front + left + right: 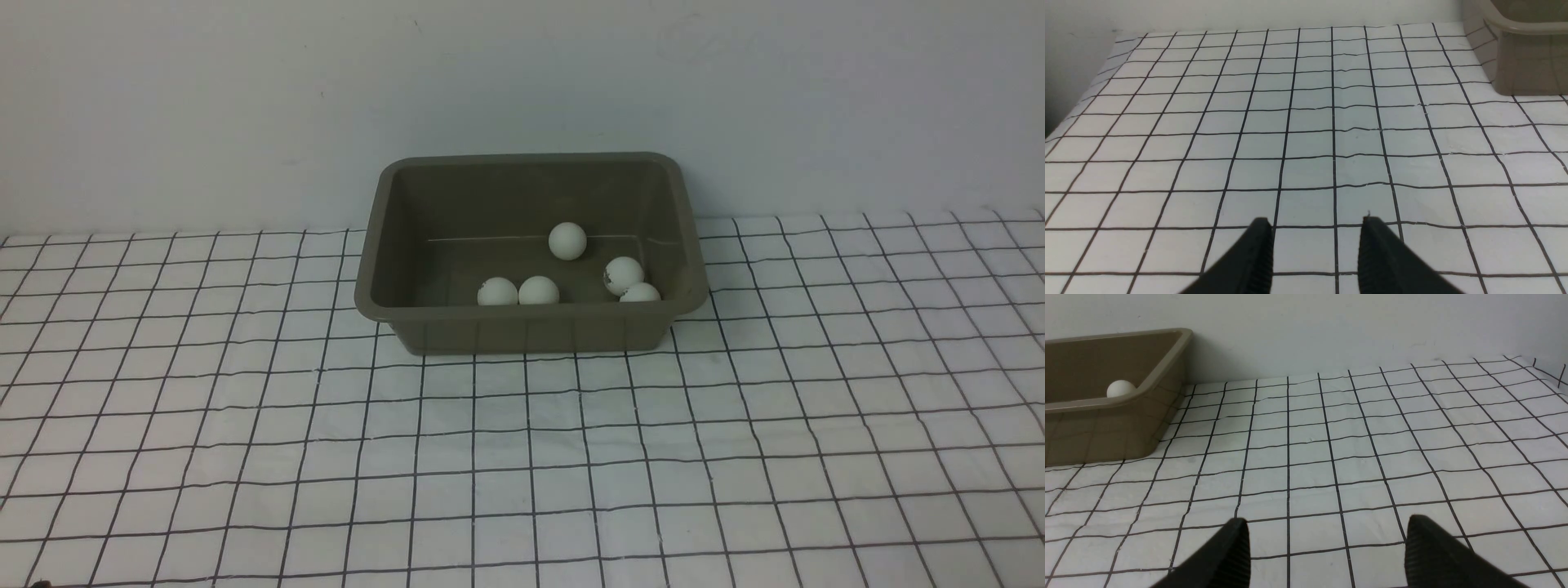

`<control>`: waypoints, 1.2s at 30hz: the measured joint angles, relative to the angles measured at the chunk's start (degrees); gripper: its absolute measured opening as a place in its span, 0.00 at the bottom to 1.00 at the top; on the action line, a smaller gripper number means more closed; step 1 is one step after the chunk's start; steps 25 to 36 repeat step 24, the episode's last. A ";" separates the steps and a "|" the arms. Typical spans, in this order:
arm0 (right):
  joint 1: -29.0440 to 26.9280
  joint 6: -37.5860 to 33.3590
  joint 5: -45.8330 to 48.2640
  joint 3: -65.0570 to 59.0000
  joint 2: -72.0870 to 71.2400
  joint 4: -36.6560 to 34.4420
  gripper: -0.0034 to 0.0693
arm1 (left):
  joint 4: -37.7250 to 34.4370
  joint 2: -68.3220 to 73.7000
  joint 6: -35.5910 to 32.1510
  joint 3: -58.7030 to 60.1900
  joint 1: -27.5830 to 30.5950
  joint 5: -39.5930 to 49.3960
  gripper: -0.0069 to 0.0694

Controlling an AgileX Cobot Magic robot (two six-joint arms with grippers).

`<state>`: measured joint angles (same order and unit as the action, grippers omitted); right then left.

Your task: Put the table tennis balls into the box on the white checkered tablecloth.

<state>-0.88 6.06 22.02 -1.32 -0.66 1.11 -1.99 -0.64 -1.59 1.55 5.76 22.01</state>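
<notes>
The olive-grey box (522, 331) stands on the white checkered tablecloth (522, 457) near the back wall. Several white table tennis balls lie inside it: one toward the back (567, 241), two side by side at the front wall (518, 291), and two at the right (624, 273). Neither arm shows in the front view. In the left wrist view my left gripper (1315, 222) hovers over bare cloth, open and holding nothing, with the box's corner (1527, 61) far off. My right gripper (1327, 522) is wide open over cloth, away from the box (1106, 428), where one ball (1120, 388) peeks above the rim.
A plain pale wall (522, 82) rises right behind the box. The cloth is slightly wrinkled, and its far edge runs along the wall.
</notes>
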 joint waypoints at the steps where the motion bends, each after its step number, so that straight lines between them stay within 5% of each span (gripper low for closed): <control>1: 0.00 0.00 0.00 0.00 0.00 0.00 0.68 | 0.00 0.00 0.00 0.00 0.00 0.00 0.44; 36: 0.00 0.72 0.00 0.00 0.00 0.00 0.68 | 0.00 0.00 0.00 0.00 0.00 0.00 0.44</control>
